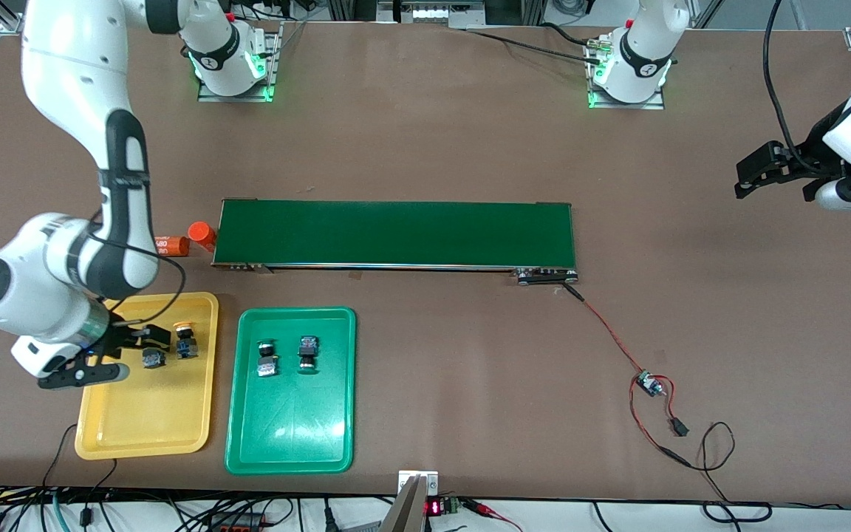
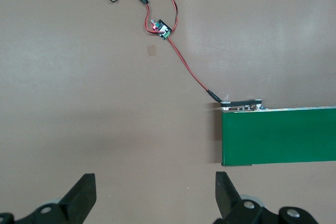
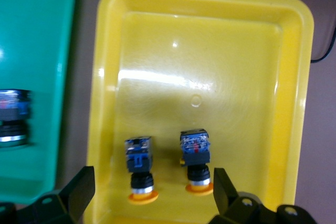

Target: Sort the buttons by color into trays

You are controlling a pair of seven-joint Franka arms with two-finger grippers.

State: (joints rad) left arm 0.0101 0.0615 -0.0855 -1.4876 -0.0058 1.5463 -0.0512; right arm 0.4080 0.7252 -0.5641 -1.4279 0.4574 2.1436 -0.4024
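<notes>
The right tool [image 1: 111, 353] hovered low over the yellow tray [image 1: 146, 436], its fingers spread wide with nothing between them; in the right wrist view the two dark fingertips stood apart on either side of the two yellow-capped buttons below. The left tool [image 1: 750, 177] waited over bare worktop [image 1: 433, 148] at the left arm's end, also wide open and empty.

Nearest the front camera lay the two trays side by side, the yellow one toward the right arm's end and the green tray [image 1: 291, 451] just beside it. One yellow-capped button [image 1: 186, 340] and a second yellow-capped button [image 1: 153, 357] lay on their sides in the yellow tray, close together but apart. Two green-capped buttons, one [image 1: 267, 359] and the other [image 1: 308, 352], lay in the green tray. Judging by that, all four buttons seemed sorted by colour and nothing appeared left to move; no button showed on the conveyor belt [image 1: 396, 233].

Farther from the camera ran the long dark-green conveyor belt, with a red-and-black wire [image 1: 606, 332] leading to a small circuit board [image 1: 647, 383]. At the belt's end toward the right arm lay two orange cylinders [image 1: 202, 235]; one bore digits partly hidden by the arm, of which only "80" could be read
</notes>
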